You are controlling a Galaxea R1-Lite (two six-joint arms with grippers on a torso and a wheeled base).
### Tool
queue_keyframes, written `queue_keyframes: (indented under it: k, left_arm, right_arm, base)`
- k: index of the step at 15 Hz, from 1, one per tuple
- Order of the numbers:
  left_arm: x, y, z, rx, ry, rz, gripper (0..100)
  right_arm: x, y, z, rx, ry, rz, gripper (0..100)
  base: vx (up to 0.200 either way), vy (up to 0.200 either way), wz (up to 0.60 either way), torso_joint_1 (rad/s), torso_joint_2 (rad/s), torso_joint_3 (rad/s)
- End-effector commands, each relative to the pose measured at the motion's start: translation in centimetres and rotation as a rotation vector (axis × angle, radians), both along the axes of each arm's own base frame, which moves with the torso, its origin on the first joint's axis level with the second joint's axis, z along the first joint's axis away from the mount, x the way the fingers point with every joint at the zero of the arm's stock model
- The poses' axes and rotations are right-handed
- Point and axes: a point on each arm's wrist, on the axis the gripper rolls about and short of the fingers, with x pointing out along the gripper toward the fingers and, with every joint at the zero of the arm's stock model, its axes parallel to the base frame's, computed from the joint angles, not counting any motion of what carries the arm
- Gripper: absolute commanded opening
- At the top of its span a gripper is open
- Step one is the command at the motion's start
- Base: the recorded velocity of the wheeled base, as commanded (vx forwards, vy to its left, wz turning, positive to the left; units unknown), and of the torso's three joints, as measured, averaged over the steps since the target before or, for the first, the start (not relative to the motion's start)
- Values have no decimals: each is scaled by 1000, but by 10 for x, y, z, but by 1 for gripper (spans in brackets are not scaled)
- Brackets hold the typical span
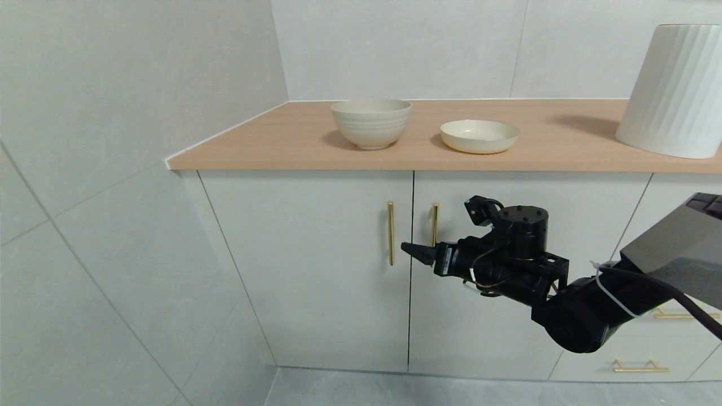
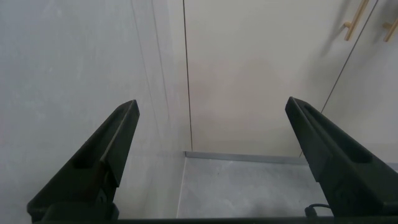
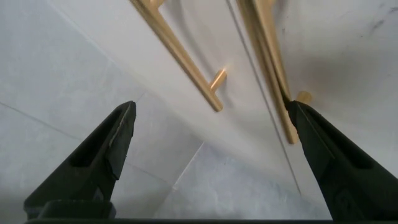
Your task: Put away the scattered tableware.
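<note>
**A:** Right hand (image 1: 410, 248) first. Its fingers (image 3: 106, 155) are spread wide and grasp nothing, and it hangs in front of the cabinet doors (image 1: 316, 270), right at the seam between them.

**B:** And the two gold handles there?

**A:** The left handle (image 1: 390, 233) is just to one side of the tip, and the right handle (image 1: 435, 220) is just behind the hand. From the wrist, one finger sits very close to the right handle. Whether it touches, I can't quite say.

**B:** Left hand (image 2: 211, 111)?

**A:** Released too, jaws well apart. It's low down, facing the cabinet's end by the tiled wall (image 2: 62, 62), with the grey floor (image 2: 249, 180) below.

**B:** The tableware?

**A:** Up on the bench (image 1: 271, 141). A ribbed cream bowl (image 1: 371, 123) stands upright, with a shallow dish (image 1: 479, 136) beside it toward the robot's right, the two not touching. Farther right along the bench is a tall ribbed white vessel (image 1: 677, 90).
</note>
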Motion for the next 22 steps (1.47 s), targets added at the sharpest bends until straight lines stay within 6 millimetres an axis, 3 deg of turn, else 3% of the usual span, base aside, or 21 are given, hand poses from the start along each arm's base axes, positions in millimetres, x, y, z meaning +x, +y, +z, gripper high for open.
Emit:
queue_keyframes:
  k: [1,9,13,16,22]
  left_arm:
    - [0,0,0,0,0,0,100]
    - [0,0,0,0,0,0,100]
    - [0,0,0,0,0,0,100]
    - [0,0,0,0,0,0,100]
    - [0,0,0,0,0,0,100]
  right_arm:
    - [2,1,-3,5,-8,1,100]
    - [12,0,-8,13,-22,-16,100]
    - [17,-8,1,28,-46,-34,100]
    - [17,4,-13,16,-20,-7,100]
    - [10,10,-11,63,21,46,100]
  base:
    - [0,0,0,0,0,0]
    - [0,0,0,0,0,0]
    - [0,0,0,0,0,0]
    - [0,0,0,0,0,0]
    - [0,0,0,0,0,0]
